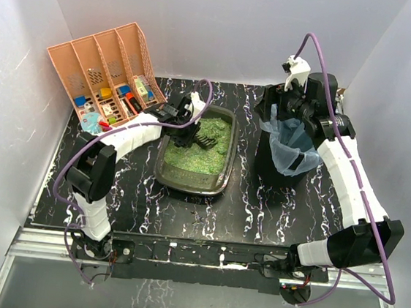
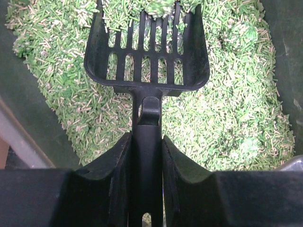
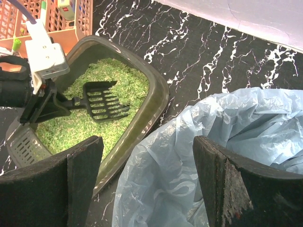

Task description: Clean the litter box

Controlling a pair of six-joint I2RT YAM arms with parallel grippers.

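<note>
The litter box [image 1: 229, 156] stands on the dark marbled bench [image 1: 273, 205], a little left of the middle, between the peach-orange organiser [image 1: 108, 70] at the back left and the black bin [image 1: 273, 172] on the right. It touches neither of them. The box is filled with green litter [image 2: 227, 123], which covers most of its floor. The left end effector [image 2: 147, 151] is over the back part of the box, and its two fingers are clamped on the handle of a black slotted scoop [image 2: 147, 61]. In the left wrist view the handle runs straight between the fingers, and the blade points away from the wrist, over the litter. A small heap of litter lies on the front part of the blade. We cannot tell if the blade's underside touches the litter below it. The right end effector [image 3: 147, 156] hangs over the bin, with its fingers wide apart and nothing between them. Below it we see the pale blue bag liner [image 3: 246, 123], which folds out over the bin's edge. In the right wrist view the liner comes close to the right rim of the box, but we cannot tell if they touch.
</note>
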